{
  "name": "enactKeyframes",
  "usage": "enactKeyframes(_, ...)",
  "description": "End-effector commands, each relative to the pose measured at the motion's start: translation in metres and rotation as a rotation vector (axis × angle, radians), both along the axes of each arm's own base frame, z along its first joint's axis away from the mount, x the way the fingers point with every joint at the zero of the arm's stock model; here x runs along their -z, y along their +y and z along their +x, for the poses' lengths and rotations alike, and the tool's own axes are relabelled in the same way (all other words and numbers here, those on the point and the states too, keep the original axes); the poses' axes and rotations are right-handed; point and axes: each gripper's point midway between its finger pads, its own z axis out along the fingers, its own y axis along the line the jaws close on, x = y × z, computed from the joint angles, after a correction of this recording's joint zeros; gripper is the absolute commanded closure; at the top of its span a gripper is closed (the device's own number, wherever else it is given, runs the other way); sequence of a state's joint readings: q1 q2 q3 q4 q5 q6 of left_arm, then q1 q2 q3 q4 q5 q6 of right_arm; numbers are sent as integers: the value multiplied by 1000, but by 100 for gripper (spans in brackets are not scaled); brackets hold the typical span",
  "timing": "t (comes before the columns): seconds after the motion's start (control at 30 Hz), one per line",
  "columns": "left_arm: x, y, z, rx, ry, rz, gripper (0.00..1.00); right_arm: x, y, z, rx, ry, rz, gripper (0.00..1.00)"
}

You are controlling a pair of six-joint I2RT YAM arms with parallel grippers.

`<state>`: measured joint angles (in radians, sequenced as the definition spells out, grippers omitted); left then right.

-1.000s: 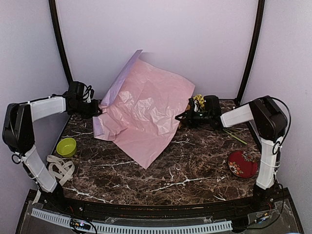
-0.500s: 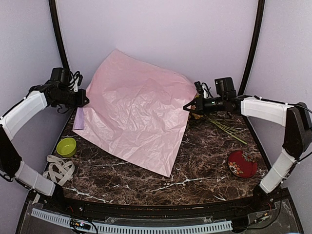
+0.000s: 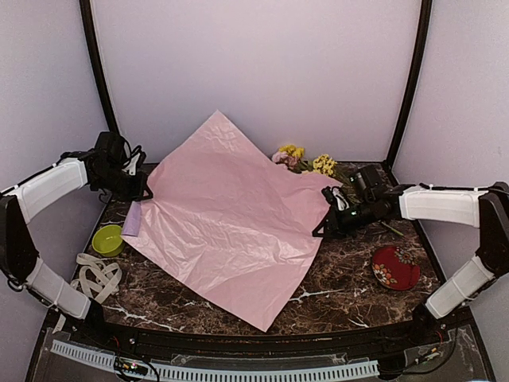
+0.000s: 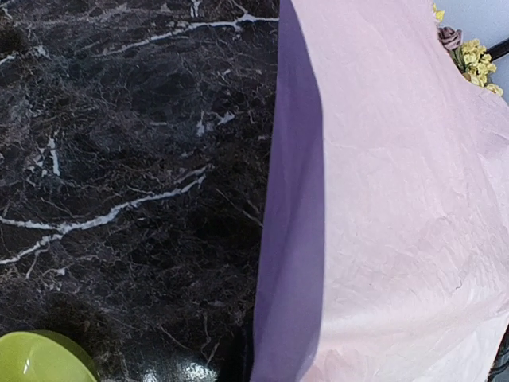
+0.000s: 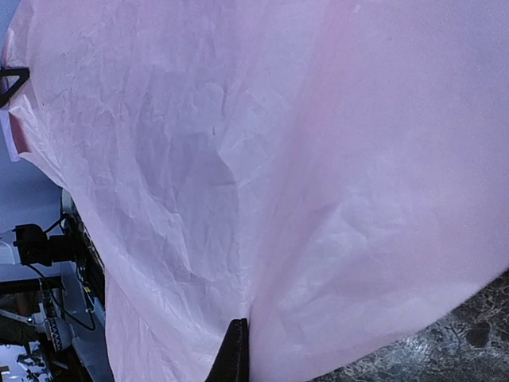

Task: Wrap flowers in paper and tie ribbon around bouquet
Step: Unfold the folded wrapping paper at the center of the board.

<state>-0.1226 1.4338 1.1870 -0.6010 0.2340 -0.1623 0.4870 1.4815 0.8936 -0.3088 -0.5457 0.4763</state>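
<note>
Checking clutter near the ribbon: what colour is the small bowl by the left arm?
The bowl is plain lime green, clearest in the top external view.

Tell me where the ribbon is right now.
In the top view, the ribbon lies in a loose heap at the table's near left corner, just nearer than the green bowl and clear of the paper.

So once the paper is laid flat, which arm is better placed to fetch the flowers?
Right. The flowers lie back right, near the right arm; the left arm sits across the paper.
</note>
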Motion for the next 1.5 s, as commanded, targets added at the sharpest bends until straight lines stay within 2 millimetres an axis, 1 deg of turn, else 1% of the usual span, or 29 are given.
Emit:
enactKeyframes(0.0,22,-4,-12,30,69,-13,100,23,-2,-9,23,28,-59,100)
enactKeyframes(0.07,30,-5,-13,34,93,-15,100,36,2,-15,10,54,-71,100)
enactKeyframes(0.13,36,-5,-12,37,107,-10,100,46,0,-18,15,78,-92,100)
enactKeyframes(0.17,38,-4,-11,38,112,-2,98,49,-2,-17,26,81,-102,100)
enactKeyframes(0.2,40,-3,-9,36,115,8,95,49,-4,-17,42,74,-109,97)
enactKeyframes(0.23,42,0,-7,31,117,24,90,48,-7,-16,61,66,-116,90)
enactKeyframes(0.3,44,6,-2,16,120,64,75,43,-12,-15,93,44,-122,82)
enactKeyframes(0.4,43,16,5,3,131,129,54,39,-28,-15,151,15,-174,58)
enactKeyframes(0.43,41,20,8,-3,127,157,49,36,-34,-14,172,-1,-194,54)
enactKeyframes(0.47,39,24,9,-8,126,187,45,32,-41,-14,198,-20,-220,48)
enactKeyframes(0.5,36,30,12,-18,121,223,41,26,-49,-12,230,-47,-241,43)
enactKeyframes(0.53,33,36,14,-27,117,259,38,18,-56,-8,265,-82,-256,41)
enactKeyframes(0.67,15,55,21,-72,87,396,36,-25,-80,10,407,-257,-277,32)
enactKeyframes(0.7,11,50,20,-62,76,418,36,-34,-83,15,432,-295,-275,31)
enactKeyframes(0.77,9,24,17,22,38,451,37,-47,-79,25,445,-353,-241,30)
enactKeyframes(0.83,20,-20,4,158,31,425,37,-54,-63,38,408,-392,-197,30)
enactKeyframes(0.87,29,-38,-6,212,56,386,37,-52,-55,45,378,-399,-194,30)
enactKeyframes(0.9,40,-50,-15,241,92,356,38,-51,-47,53,349,-405,-201,31)
enactKeyframes(0.97,60,-61,-30,253,167,325,41,-35,-36,69,296,-369,-266,32)
enactKeyframes(1.0,70,-63,-35,251,194,321,42,-30,-29,76,267,-358,-287,33)
enactKeyframes(1.07,86,-66,-44,241,234,309,44,-10,-17,86,203,-315,-325,35)
enactKeyframes(1.1,93,-69,-48,241,247,297,44,1,-14,90,177,-297,-348,36)
enactKeyframes(1.17,105,-75,-56,261,269,283,45,24,-14,93,145,-259,-409,39)
enactKeyframes(1.2,113,-77,-58,273,288,287,45,38,-17,92,135,-235,-440,40)
enactKeyframes(1.27,124,-77,-62,298,325,311,45,48,-16,96,128,-217,-468,42)
enactKeyframes(1.33,133,-73,-60,312,348,349,45,65,-20,91,117,-179,-493,44)
enactKeyframes(1.37,137,-72,-60,317,362,368,45,69,-20,89,116,-170,-498,45)
enactKeyframes(1.43,143,-69,-59,319,382,393,45,87,-31,76,115,-125,-538,46)
enactKeyframes(1.47,146,-68,-59,322,390,402,45,90,-36,71,120,-113,-554,46)
